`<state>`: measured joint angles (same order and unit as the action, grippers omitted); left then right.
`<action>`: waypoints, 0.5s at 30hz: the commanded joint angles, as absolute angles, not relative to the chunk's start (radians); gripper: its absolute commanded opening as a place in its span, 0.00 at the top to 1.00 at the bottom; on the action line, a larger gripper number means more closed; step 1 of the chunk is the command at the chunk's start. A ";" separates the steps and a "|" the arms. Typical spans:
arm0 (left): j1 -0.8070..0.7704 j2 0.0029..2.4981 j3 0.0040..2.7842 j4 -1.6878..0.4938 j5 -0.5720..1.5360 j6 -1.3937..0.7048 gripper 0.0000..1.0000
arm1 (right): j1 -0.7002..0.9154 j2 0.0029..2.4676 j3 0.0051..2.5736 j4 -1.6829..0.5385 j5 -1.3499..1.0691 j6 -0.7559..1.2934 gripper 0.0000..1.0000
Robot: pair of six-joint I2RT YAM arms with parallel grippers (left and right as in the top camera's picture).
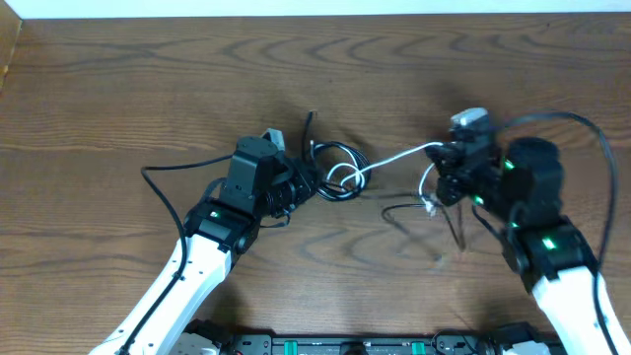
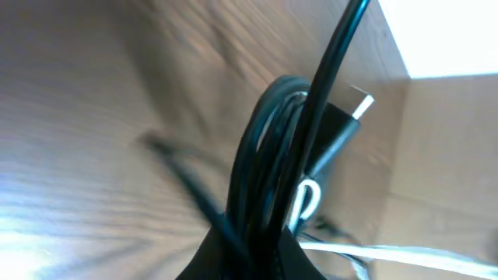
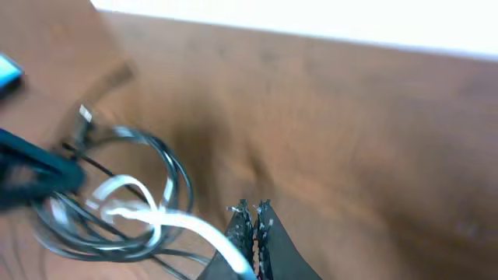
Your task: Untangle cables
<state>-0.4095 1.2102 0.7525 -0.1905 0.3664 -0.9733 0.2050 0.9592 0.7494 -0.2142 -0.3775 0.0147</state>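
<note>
A loose thin black cord [image 1: 409, 208] lies on the brown wooden table [image 1: 148, 89], to the right of the round bundle of black cord [image 1: 335, 147] and closer to the robot. The left end effector [image 1: 299, 187] touches the left side of the bundle. It is pressed tight on the black loops. A thin white cord [image 1: 399, 158] goes through the bundle and runs off to its right, up off the table. The right end effector [image 3: 253, 224] is pressed together and pinches this white cord. A black plug with a silver tip [image 2: 356, 106] sticks out on the far side of the bundle.
</note>
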 commanded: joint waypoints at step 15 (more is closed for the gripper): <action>-0.407 1.208 0.768 -0.129 0.644 -0.862 0.92 | 0.211 1.003 0.783 -0.113 -0.619 0.171 0.99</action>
